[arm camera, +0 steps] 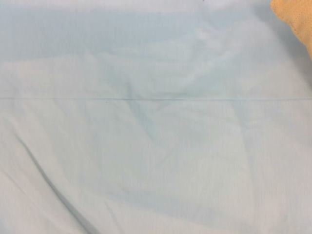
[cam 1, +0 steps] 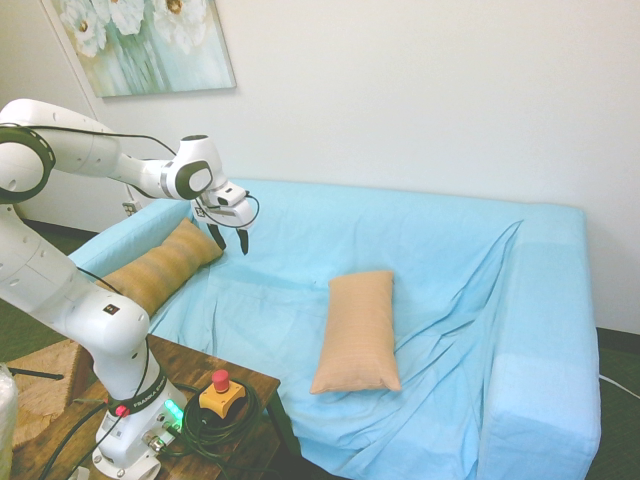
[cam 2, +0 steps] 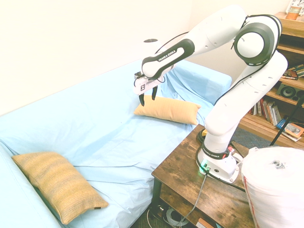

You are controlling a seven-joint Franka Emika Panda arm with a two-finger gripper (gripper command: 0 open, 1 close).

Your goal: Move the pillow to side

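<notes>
The pillow (cam 1: 358, 330) is a plain orange-tan cushion lying flat in the middle of the sofa seat; in the second exterior view the pillow (cam 2: 57, 185) lies near the middle, just beyond the gripper. The side (cam 1: 540, 370) is the boxy armrest under light blue cloth at the sofa's right end, with creases fanning toward it. My gripper (cam 1: 232, 245) hangs open and empty above the seat, far to the left of the pillow, fingers pointing down. From the other side the gripper (cam 2: 147, 100) shows just in front of the edge of the pillow.
A darker striped cushion (cam 1: 160, 265) leans by the opposite armrest, close under the gripper; it is also in the second exterior view (cam 2: 166, 110), and an orange cushion corner (arm camera: 292, 14) shows in the wrist view. A wooden table (cam 2: 185, 166) stands before the sofa. A bookshelf (cam 2: 285, 95) stands behind.
</notes>
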